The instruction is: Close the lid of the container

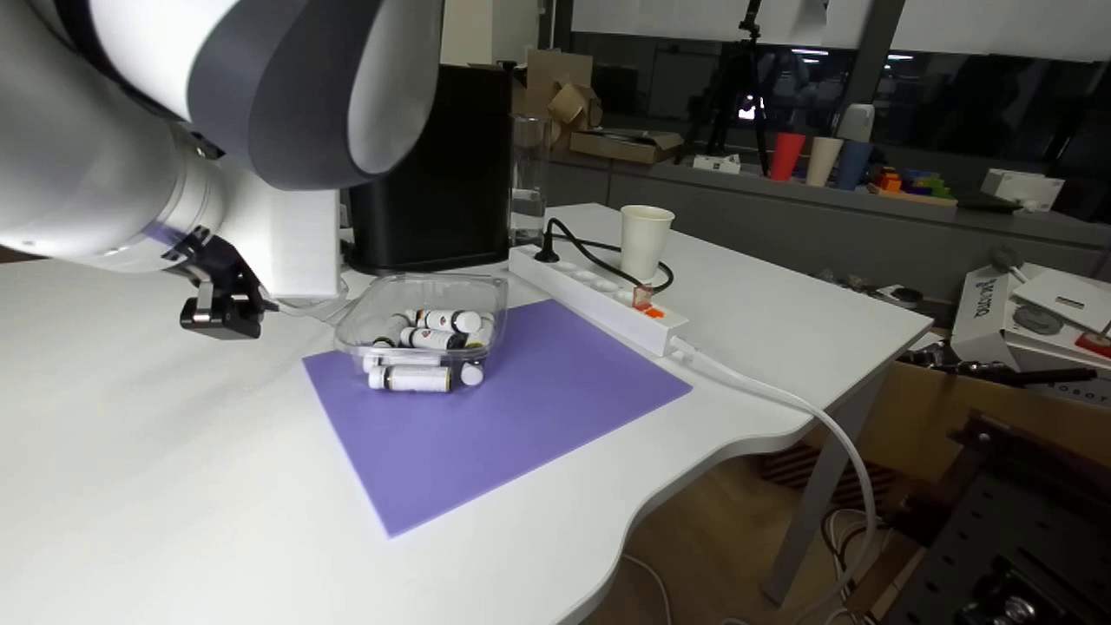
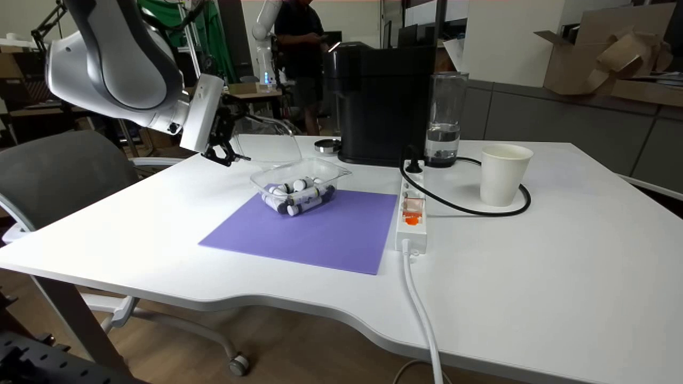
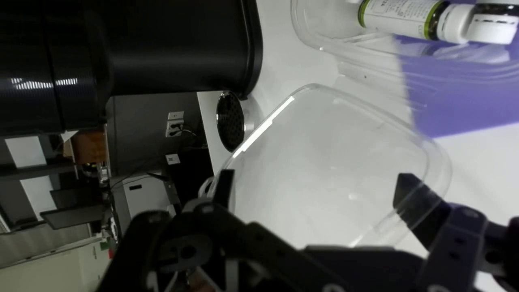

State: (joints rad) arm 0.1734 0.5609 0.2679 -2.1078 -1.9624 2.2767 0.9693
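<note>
- Black two-fingered gripper (image 3: 317,190), metal in look: fingers wide apart in the wrist view, tips at opposite sides of the lid, one showing through its clear rim. Whether either touches cannot be told; no clamping is evident.
- Clear, colourless, rounded-rectangular plastic lid (image 3: 332,158): directly ahead of the gripper, between the fingertips, steeply tilted and off the container's mouth. Tilt conceals which side is longer, so no long axis is assigned.
- Low, clear, rounded-rectangular plastic container (image 1: 451,293): just beyond the lid as reckoned from the gripper, upright, partly on the mat and partly on the flat white table (image 2: 160,229). The adjoining edges of lid and container are probably a hinge, though the joint is unclear. Governing relation (judged): gripper, lid, container, in that order; the lid should therefore swing up and over, away from the gripper. A low push might slide the container instead.
- Small, cylindrical, white-labelled bottles (image 1: 434,338): heaped inside the container, apparently below its rim.
- Flat, purple, rectangular mat (image 2: 315,240): beneath part of the container, extending away from the machine.
- Tall, black, box-shaped machine (image 2: 384,106): farther back, apart from lid and container.
</note>
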